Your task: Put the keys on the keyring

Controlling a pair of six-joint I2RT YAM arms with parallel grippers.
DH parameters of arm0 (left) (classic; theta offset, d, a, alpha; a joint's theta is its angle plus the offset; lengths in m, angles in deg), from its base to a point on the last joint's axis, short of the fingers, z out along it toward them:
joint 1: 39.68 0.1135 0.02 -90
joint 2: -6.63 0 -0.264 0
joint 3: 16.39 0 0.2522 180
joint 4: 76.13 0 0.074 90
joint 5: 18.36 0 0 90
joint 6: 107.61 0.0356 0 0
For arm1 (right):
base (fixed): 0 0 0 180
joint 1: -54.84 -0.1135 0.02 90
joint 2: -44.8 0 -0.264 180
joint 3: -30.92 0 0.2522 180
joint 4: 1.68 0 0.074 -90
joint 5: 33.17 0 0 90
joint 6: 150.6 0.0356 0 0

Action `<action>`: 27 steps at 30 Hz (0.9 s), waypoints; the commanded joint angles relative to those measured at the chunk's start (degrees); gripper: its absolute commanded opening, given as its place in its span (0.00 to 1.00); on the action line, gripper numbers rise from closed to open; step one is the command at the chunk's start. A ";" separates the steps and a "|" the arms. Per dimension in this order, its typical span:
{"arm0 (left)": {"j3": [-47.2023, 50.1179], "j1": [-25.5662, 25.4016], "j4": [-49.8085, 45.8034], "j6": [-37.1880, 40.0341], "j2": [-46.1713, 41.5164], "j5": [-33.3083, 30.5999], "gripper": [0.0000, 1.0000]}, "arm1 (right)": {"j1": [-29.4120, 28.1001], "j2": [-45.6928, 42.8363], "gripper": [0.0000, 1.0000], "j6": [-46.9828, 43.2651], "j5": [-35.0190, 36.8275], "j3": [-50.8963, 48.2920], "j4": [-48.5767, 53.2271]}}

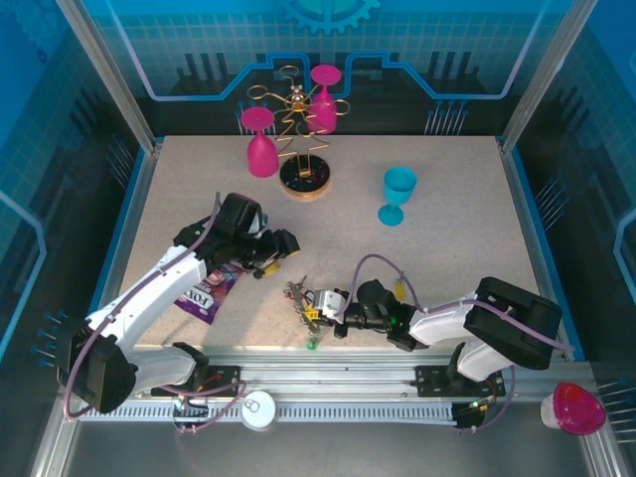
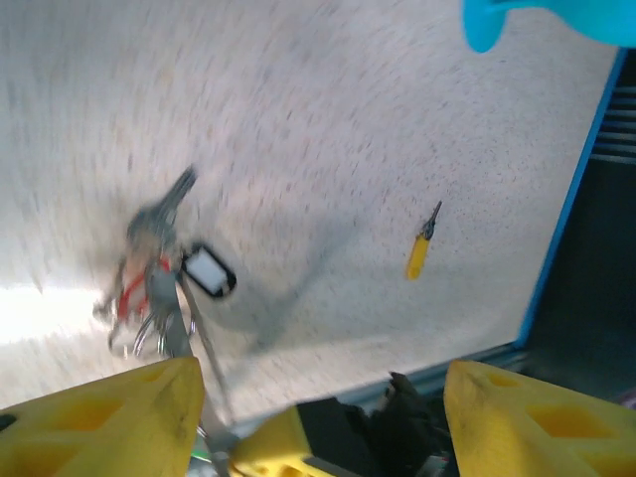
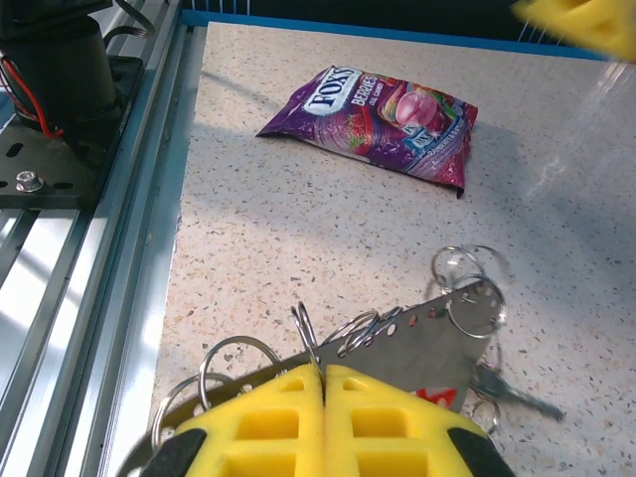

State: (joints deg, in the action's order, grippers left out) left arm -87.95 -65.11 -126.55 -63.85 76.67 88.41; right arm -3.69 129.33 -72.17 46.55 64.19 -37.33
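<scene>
The keyring (image 1: 298,294) is a grey metal piece hung with small rings, held up above the table near its front edge. My right gripper (image 1: 320,303) is shut on it, the yellow pads (image 3: 268,422) pinching one small ring and the metal's edge (image 3: 437,343). A red key head (image 3: 437,396) peeks out under the metal and shows blurred in the bunch (image 2: 129,293). The yellow key (image 2: 419,253) lies alone on the table, to the right of the keyring (image 2: 159,283). My left gripper (image 1: 273,260) hovers just left of the keyring; it is open (image 2: 318,417) and holds nothing.
A purple snack packet (image 1: 209,293) (image 3: 383,119) lies under the left arm. A blue cup (image 1: 397,194) stands at mid-right. Pink glasses (image 1: 262,149) hang on a wire rack (image 1: 303,177) at the back. A small green tag (image 1: 311,344) sits by the front rail.
</scene>
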 commanded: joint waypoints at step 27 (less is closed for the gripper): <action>16.62 -10.64 6.91 84.86 -5.60 16.26 0.44 | 3.52 -7.89 0.00 -0.35 -8.26 9.54 22.33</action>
State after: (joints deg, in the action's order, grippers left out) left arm -72.00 -75.12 -121.09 17.44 70.07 101.74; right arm -0.58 122.84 -72.22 39.64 72.08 -15.54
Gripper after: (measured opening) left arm 0.439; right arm 0.062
